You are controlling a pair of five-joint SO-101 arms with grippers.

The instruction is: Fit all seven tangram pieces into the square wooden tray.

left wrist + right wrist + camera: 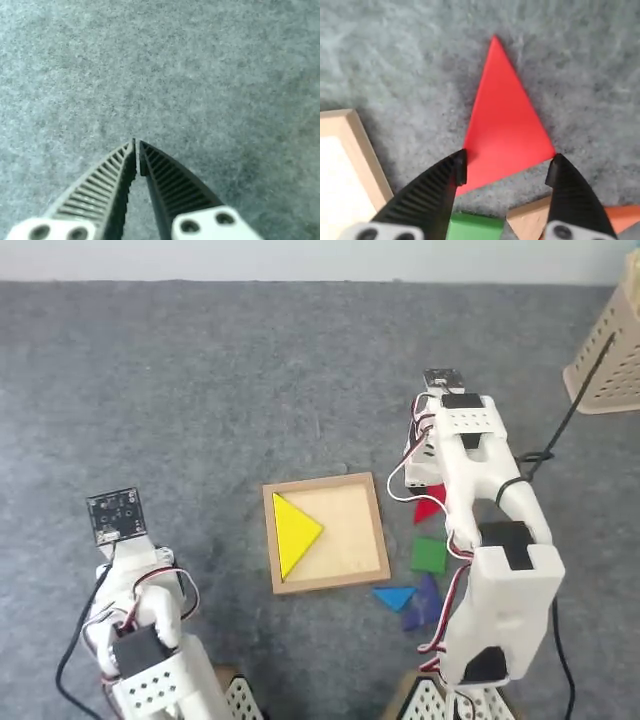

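The right fingers are opened wide on both sides of the red triangle, apparently to grasp it; the left fingers are closed on nothing, parked aside.

The high camera looks steeply down on the grey desk from behind both arms and takes in the whole scene. Each wrist camera peers along its own tool, close to the surface. The left tool is over bare desk. The right tool is over the red triangle and a tray corner, both shared with the high view.
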